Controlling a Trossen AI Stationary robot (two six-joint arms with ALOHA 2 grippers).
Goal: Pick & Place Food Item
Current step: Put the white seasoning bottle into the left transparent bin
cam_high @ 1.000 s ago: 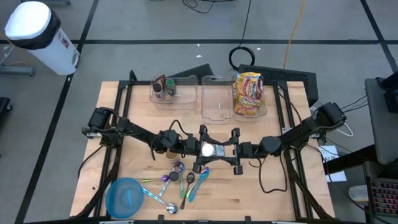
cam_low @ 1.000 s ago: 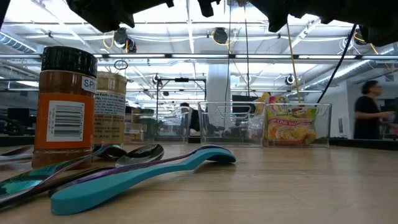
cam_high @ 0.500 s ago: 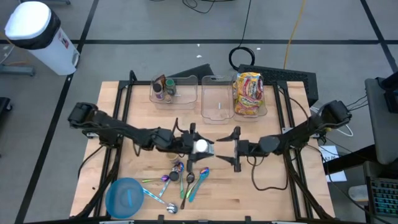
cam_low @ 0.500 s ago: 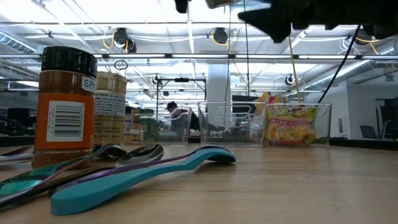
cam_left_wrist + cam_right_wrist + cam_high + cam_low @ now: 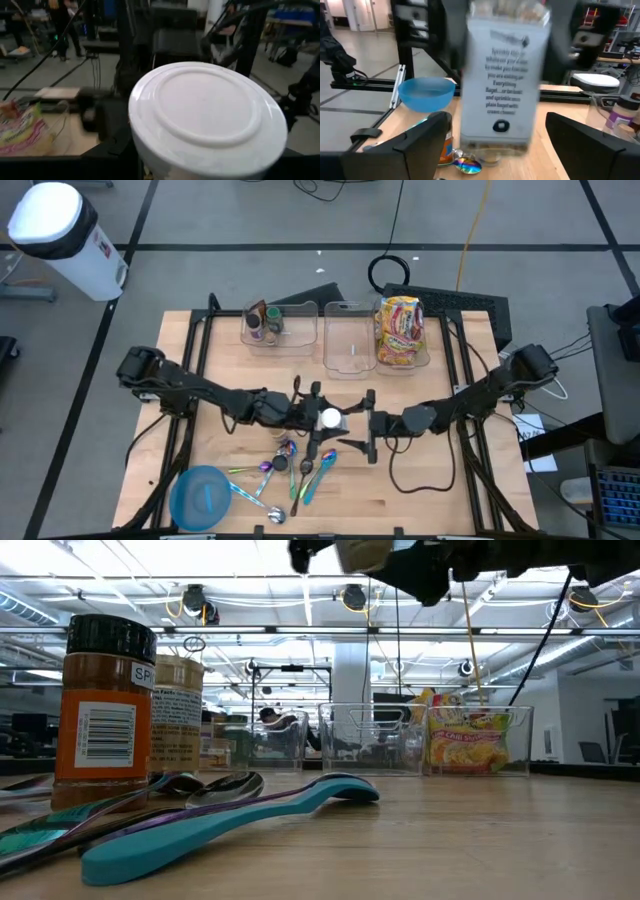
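Note:
A clear seasoning jar [image 5: 328,418] with a white lid [image 5: 207,115] and a printed label [image 5: 502,75] is held in the air over the table's middle by my left gripper [image 5: 312,418], which is shut on it. It shows at the top of the low view [image 5: 365,552]. My right gripper [image 5: 362,426] is open just to the jar's right and points at it. Its two fingers [image 5: 427,135] stand apart on either side of the jar without touching it. My left gripper holds the jar between its two fingers, coming level from the table's left. The white lid [image 5: 150,100] hides the place of contact in the left wrist view. The jar is upright, lid up, lifted clear of the table.
An orange spice jar [image 5: 105,705] and a second jar [image 5: 178,710] stand by several spoons [image 5: 290,470], one of them teal [image 5: 220,820]. A blue bowl [image 5: 202,496] is at the near left. Three clear bins stand at the far edge; the right one holds noodle packets [image 5: 400,330].
My left gripper has kept the jar at nearly the same place near the table's middle. My right gripper has moved toward the left and now stands close to the jar.

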